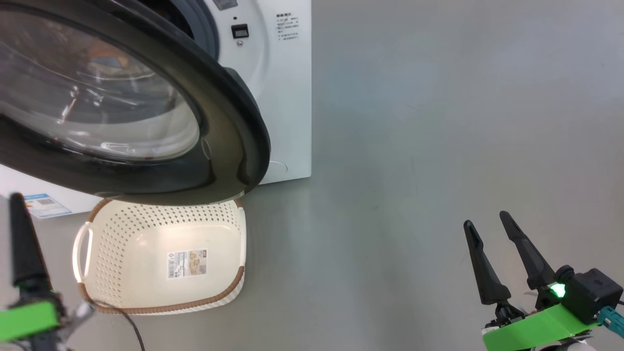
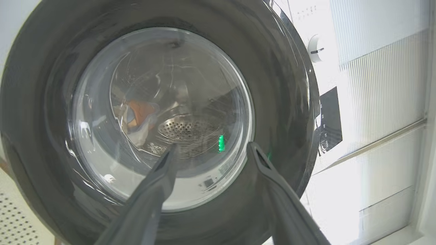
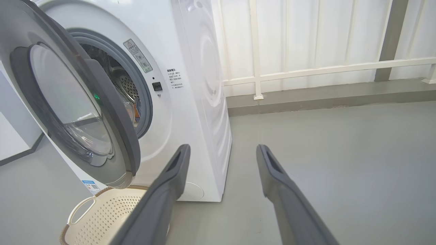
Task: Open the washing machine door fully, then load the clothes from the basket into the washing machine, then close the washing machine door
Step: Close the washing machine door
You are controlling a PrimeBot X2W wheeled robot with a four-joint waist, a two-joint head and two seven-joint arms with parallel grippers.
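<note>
Now | left tool (image 2: 212, 146) spread | washing machine door (image 2: 282, 85) just ahead, ajar

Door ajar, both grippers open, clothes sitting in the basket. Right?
Not quite. The basket is empty in the head view. The clothes lie in the drum, seen through the door glass in the left wrist view. The rest holds: door ajar, left gripper and right gripper open.

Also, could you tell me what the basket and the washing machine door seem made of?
The basket: matte cream plastic, by its moulded holes; brown rim looks woven. The washing machine door: glossy black rim, likely plastic, around a clear bowl, probably glass, given its reflections.
</note>
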